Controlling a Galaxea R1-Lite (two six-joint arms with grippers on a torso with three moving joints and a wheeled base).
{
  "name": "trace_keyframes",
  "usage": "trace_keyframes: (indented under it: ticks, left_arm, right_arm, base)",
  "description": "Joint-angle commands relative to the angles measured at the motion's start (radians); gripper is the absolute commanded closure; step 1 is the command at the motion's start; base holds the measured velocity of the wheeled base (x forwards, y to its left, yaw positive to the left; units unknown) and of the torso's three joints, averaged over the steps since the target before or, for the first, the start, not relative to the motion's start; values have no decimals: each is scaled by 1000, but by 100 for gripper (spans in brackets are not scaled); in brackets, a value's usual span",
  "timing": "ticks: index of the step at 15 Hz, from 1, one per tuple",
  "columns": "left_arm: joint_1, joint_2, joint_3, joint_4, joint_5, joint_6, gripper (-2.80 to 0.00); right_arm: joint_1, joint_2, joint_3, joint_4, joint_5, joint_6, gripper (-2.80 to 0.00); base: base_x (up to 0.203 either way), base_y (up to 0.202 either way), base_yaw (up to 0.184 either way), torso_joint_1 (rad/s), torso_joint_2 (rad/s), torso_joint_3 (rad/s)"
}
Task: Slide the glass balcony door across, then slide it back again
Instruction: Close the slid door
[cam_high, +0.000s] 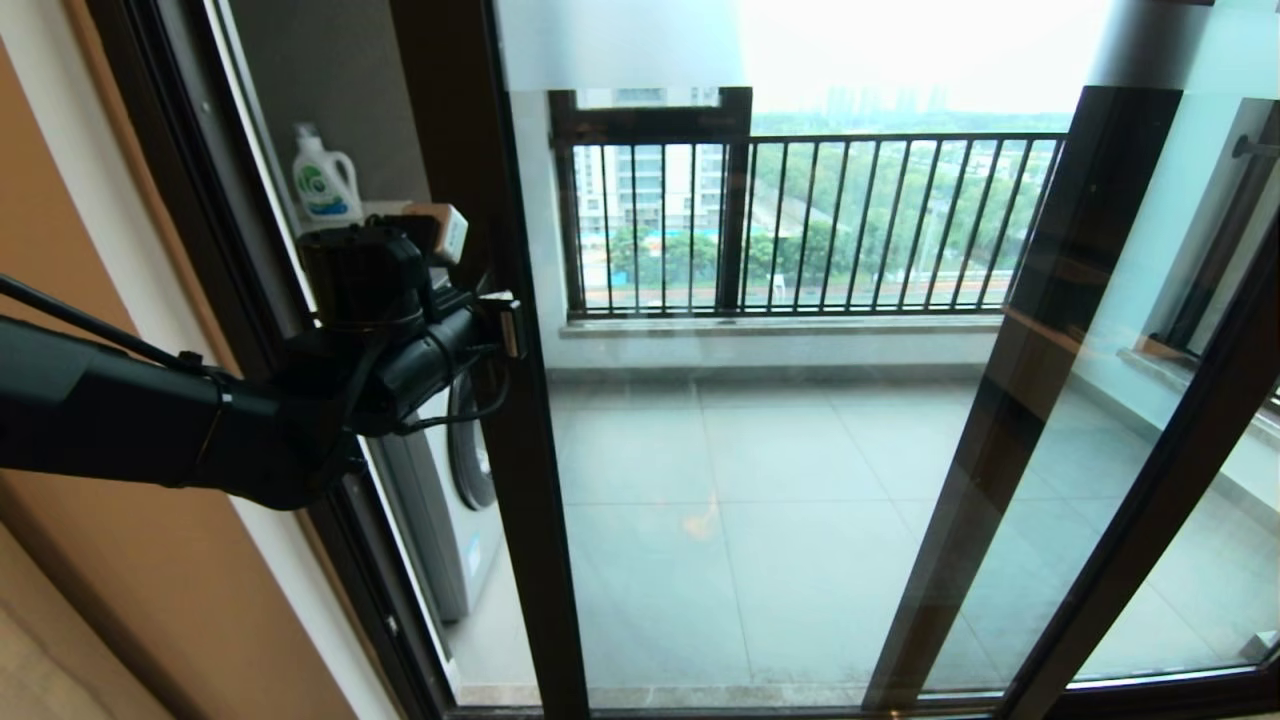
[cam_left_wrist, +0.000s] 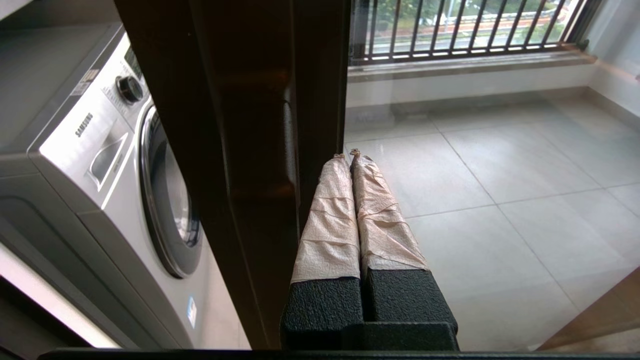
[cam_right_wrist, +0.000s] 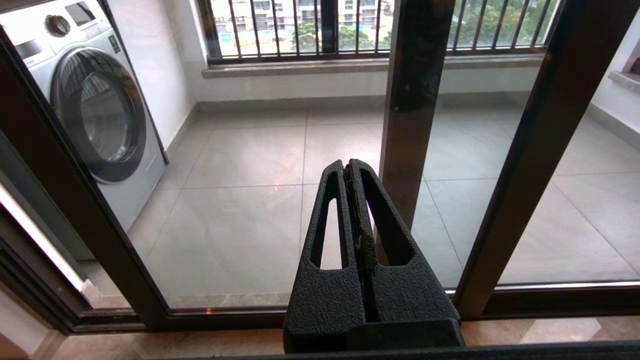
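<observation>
One claw (cam_left_wrist: 348, 156) against door frame (cam_left_wrist: 240, 150)

A grey tiled balcony floor (cam_high: 780, 500) carries a white washing machine (cam_high: 450, 500) at its left side.

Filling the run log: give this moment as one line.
left gripper: shut, beside door frame | right gripper: shut, held back from glass | door: slightly open by washer

glass balcony door (cam_high: 760, 450) top cut off, washing machine (cam_high: 445, 500) partly hidden (behind frame)
</observation>
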Motion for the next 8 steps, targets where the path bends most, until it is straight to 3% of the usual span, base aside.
trace_keyframes:
  ticks: [1, 8]
  left_arm:
    - [13, -9, 4, -4, -6, -1, 0]
    - [90, -10, 20, -4, -25, -1, 0]
  right_arm:
    - [0, 0, 9, 0, 0, 0, 0]
    - [0, 1, 9, 0, 0, -1, 0]
  base:
    - [0, 0, 0, 0, 0, 0]
    - [0, 0, 0, 0, 0, 0]
